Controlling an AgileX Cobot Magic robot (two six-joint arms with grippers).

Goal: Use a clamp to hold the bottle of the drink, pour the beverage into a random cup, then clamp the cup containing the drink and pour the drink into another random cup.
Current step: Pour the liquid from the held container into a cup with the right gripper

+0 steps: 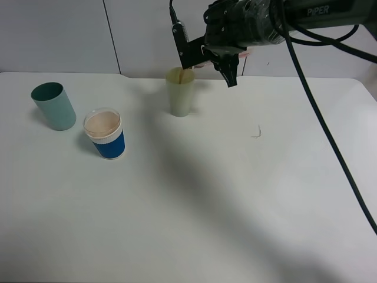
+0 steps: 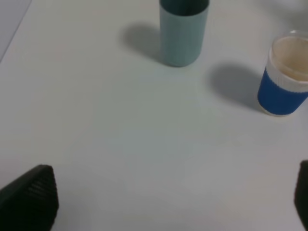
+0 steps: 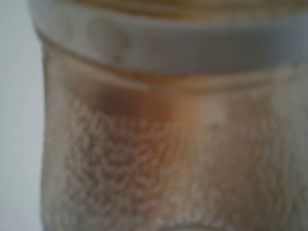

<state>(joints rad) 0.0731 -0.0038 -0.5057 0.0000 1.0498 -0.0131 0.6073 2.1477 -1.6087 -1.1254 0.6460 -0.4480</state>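
Note:
The pale yellow-green tumbler (image 1: 179,93) stands upright at the back middle of the table. My right gripper (image 1: 210,62) hangs just above and to the right of its rim, shut on the bottle (image 3: 168,144). The arm hides most of the bottle in the high view. Up close, the right wrist view shows its grey neck ring and frothy brown beverage (image 3: 144,110) behind the plastic. A thin brown streak (image 1: 184,73) shows at the tumbler's mouth. The short blue cup (image 1: 106,134) (image 2: 284,77) stands at the left, beige inside. My left gripper (image 2: 173,192) is open above bare table, apart from the cups.
A dark teal tumbler (image 1: 54,106) (image 2: 183,33) stands left of the blue cup, near the table's left edge. A small dark mark (image 1: 257,133) lies on the white table (image 1: 206,206) right of the middle. A black cable (image 1: 330,141) trails down from the right arm.

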